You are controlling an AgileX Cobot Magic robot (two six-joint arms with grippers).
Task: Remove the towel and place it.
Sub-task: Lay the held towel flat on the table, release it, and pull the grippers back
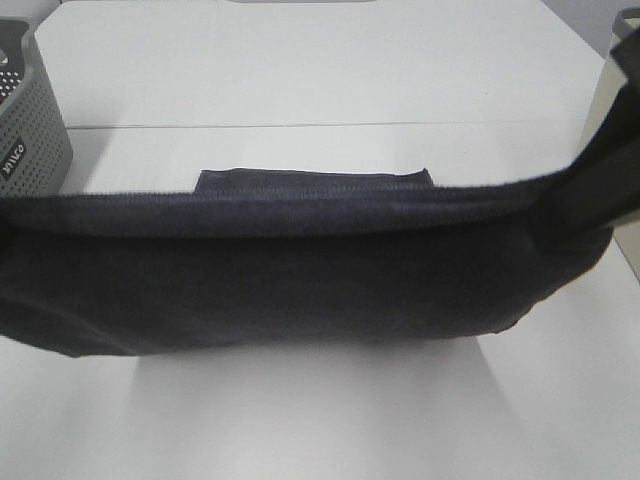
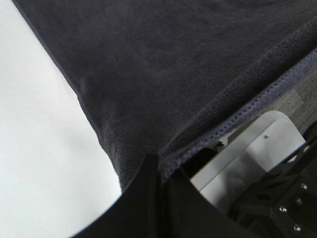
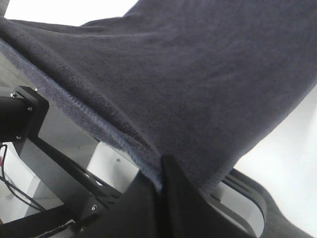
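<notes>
The towel (image 1: 290, 270) is a wide dark charcoal cloth stretched across the exterior high view, held up by its two upper corners, sagging in the middle. A lower part of it lies on the white table (image 1: 320, 80) behind the raised edge. My left gripper (image 2: 161, 171) is shut on the towel's hemmed corner (image 2: 148, 74) at the view's left edge. My right gripper (image 3: 161, 166) is shut on the other corner (image 3: 198, 74); its arm shows at the right (image 1: 605, 150). The towel hides the right gripper's fingertips in the exterior high view.
A grey perforated plastic basket (image 1: 28, 120) stands at the back left of the table. A seam crosses the table behind the towel. Bare white table surface lies in front of the towel and behind it.
</notes>
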